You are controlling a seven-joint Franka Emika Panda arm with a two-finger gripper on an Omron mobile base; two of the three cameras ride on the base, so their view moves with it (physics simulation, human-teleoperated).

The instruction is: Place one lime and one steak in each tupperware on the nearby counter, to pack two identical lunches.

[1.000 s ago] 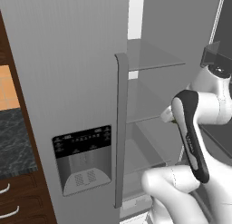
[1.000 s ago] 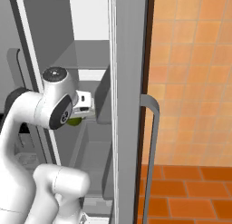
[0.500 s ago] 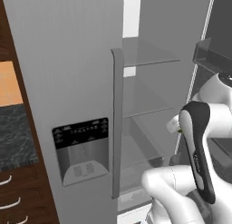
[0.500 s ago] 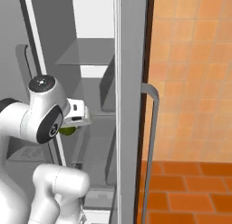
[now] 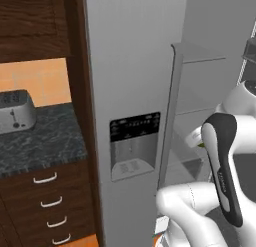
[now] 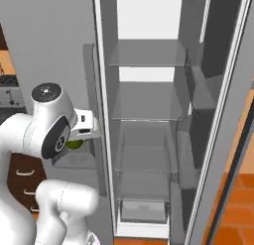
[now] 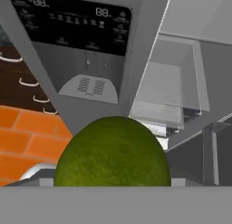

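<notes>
Clamped tight around the small round yellow-green lime (image 7: 113, 151), right in front of the open grey fridge (image 6: 149, 115), carried clear of the shelves. Probably bound for the black-grey marbled stone counter (image 5: 40, 141) beside the toaster (image 5: 15, 111).

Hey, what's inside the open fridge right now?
The fridge shows bare glass shelves, a clear drawer and a low white bin. No food shows there. The lime is in the gripper, outside. The door hides the left compartment.
</notes>
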